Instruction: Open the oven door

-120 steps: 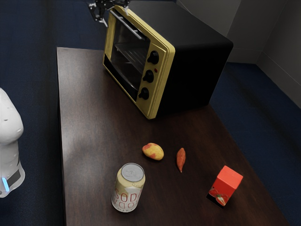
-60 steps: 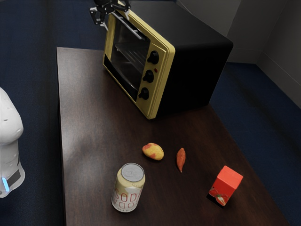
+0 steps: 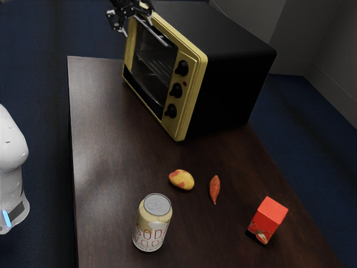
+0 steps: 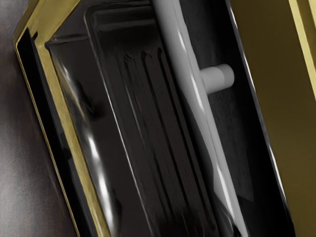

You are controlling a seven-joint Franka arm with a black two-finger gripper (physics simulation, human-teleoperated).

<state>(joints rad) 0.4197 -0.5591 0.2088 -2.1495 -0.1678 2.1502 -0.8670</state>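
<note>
One white piece of the robot arm (image 3: 11, 167) is at the exterior view's left edge, with a little blue light low down on it. Next comes the brown counter (image 3: 100, 139). Up by the oven's top front edge is the black gripper (image 3: 137, 27). Its jaws are spread wide apart and have not closed on anything. They are near the far end of the shiny handle (image 3: 155, 32), but I can't tell if they touch it. The handle runs along the top of the oven door (image 3: 148, 78), which looks shut. A can of soda (image 3: 152, 224) stands up near the front of the counter. Behind it lies a yellow and red potato (image 3: 182, 180). The oven (image 3: 234, 84) is at the back, yellow in front and black on its side, with three black knobs (image 3: 176, 90). Then come an orange sweet potato (image 3: 215, 190) and a red box (image 3: 269, 218) on the right.
</note>
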